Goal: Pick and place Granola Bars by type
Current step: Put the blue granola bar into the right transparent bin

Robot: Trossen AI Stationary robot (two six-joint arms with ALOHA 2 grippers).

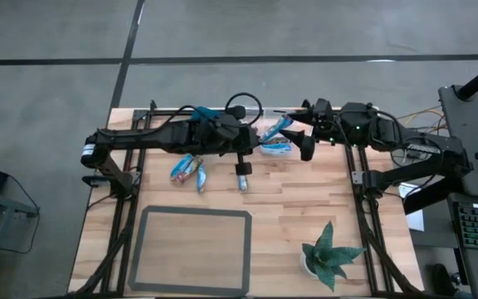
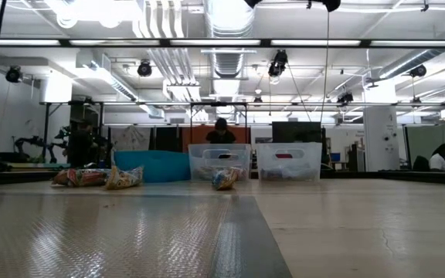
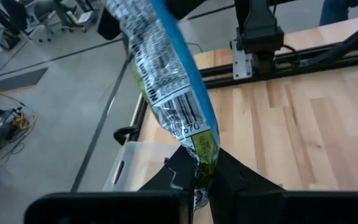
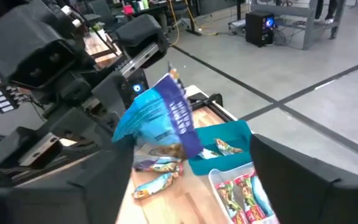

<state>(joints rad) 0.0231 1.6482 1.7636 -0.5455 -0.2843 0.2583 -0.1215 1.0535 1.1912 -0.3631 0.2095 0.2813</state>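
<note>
My left gripper (image 1: pixel 257 138) is shut on a blue and greenish-silver granola bar (image 3: pixel 166 81), which also shows in the right wrist view as the bar (image 4: pixel 160 118). It hangs in the air over the bins at the table's far side. My right gripper (image 1: pixel 306 146) is open and touches nothing, just right of that bar. Four multicoloured bars (image 1: pixel 186 169), (image 1: pixel 200 177), (image 1: pixel 243 175) lie flat on the wood. The teal bin (image 4: pixel 224 144) holds two bars; the clear bin (image 4: pixel 241 193) holds several reddish ones. My left gripper pinches the bar between its two fingers by the crimped end (image 3: pixel 202 157). The fingers come from the table's left. The bar sticks out past the fingertips (image 3: pixel 185 165), lifted clear and tilted, with a clear bin's rim (image 3: pixel 129 155) below it.
A dark-framed tray (image 1: pixel 193 249) lies at the near side and a small potted plant (image 1: pixel 329 257) at the near right. In the low view the teal bin (image 2: pixel 153 165) and two clear bins (image 2: pixel 219 161), (image 2: pixel 288 161) stand in a row at the far edge.
</note>
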